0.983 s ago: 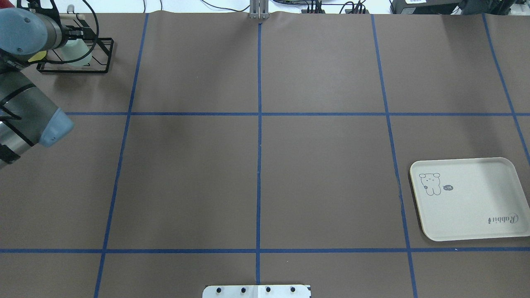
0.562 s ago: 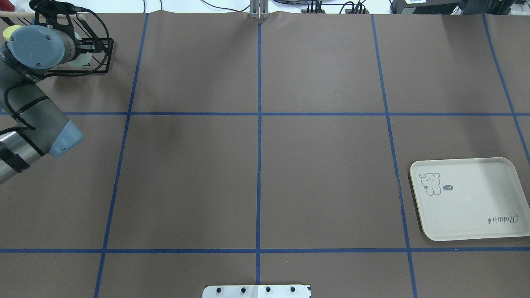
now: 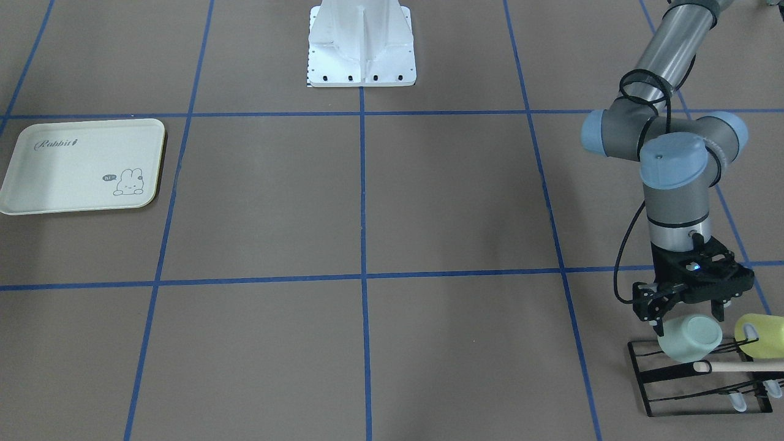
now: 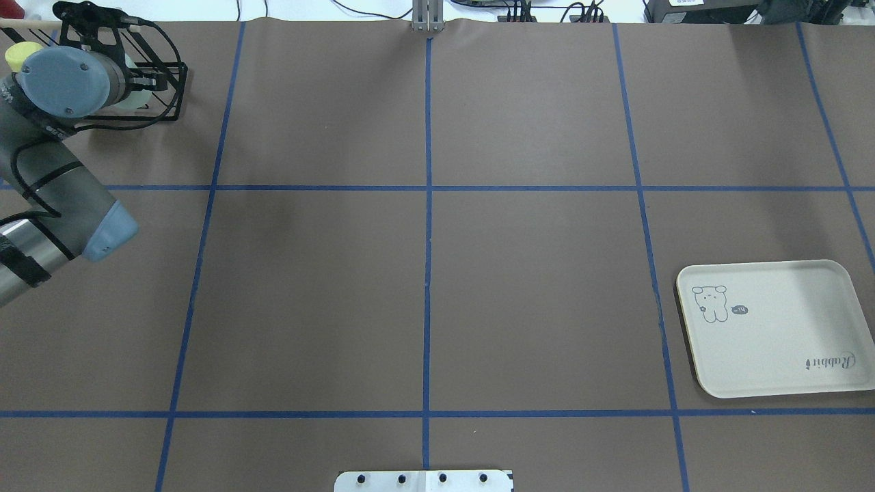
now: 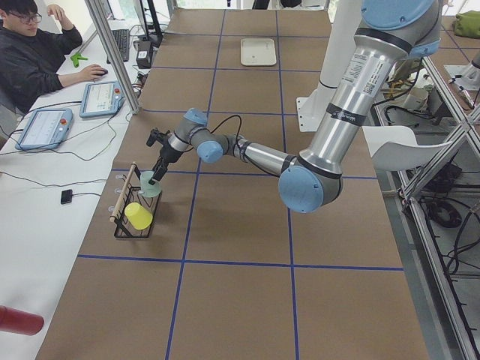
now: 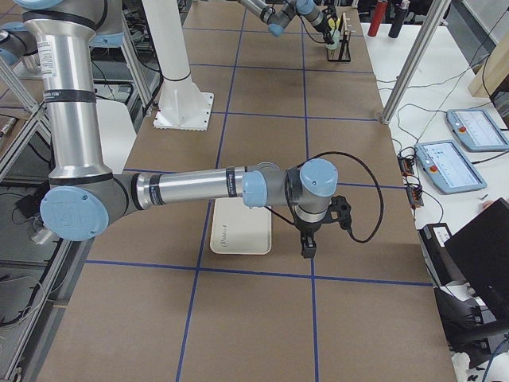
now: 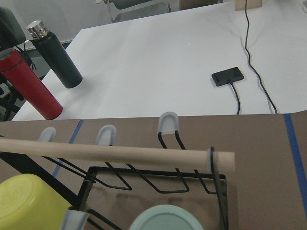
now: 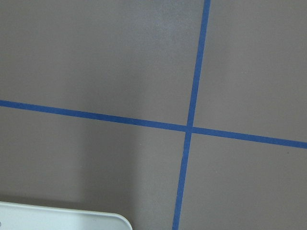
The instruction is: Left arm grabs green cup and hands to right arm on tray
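The left gripper (image 3: 689, 318) is hanging down over a black wire rack (image 3: 649, 392) at the far corner of the table (image 3: 367, 202). The rack is holding two cups. The green cup (image 3: 692, 338) is lying on its side in the rack, with its bottom facing the front camera. A yellow cup (image 3: 762, 334) is lying just beside it in the same rack. A wooden stick (image 3: 741, 366) is running across the rack in front of both cups. The gripper's fingers (image 3: 659, 315) are spread, one at each side of the green cup, but they are not squeezing it.

The tray (image 3: 61, 177) is lying flat on the table, well apart from the rack, and is showing its rabbit drawing. The right gripper (image 6: 307, 247) is pointing down at the table just beside the tray. Its fingers are apart
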`<state>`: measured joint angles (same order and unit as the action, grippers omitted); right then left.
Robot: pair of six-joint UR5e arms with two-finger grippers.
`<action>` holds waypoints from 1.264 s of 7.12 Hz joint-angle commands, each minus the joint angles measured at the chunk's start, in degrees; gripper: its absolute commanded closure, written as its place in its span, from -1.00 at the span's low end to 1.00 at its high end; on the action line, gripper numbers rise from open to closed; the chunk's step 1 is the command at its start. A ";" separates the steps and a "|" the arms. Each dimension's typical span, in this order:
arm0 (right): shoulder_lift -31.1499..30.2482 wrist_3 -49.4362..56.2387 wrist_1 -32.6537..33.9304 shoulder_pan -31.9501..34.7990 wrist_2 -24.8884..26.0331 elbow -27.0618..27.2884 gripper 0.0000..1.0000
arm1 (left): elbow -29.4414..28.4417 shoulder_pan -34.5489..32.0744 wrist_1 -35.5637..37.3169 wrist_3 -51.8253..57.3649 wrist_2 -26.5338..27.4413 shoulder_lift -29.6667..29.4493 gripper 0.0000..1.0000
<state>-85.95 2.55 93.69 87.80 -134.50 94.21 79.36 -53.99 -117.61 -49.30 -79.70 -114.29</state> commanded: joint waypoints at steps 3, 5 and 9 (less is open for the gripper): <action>-0.53 -0.09 0.00 0.00 -0.15 0.01 -1.00 | -0.17 -0.41 -0.08 0.96 0.60 -0.06 -0.98; -0.62 0.00 0.00 0.00 -0.07 0.01 -1.00 | -0.26 -0.41 -0.08 0.87 0.60 -0.06 -0.87; -0.62 0.00 0.00 0.00 0.02 0.01 -1.00 | -0.61 -0.59 -0.17 0.87 0.60 -0.14 -0.74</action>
<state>-86.57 2.55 93.69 87.80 -134.54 94.22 78.94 -54.52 -117.74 -48.49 -79.10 -114.41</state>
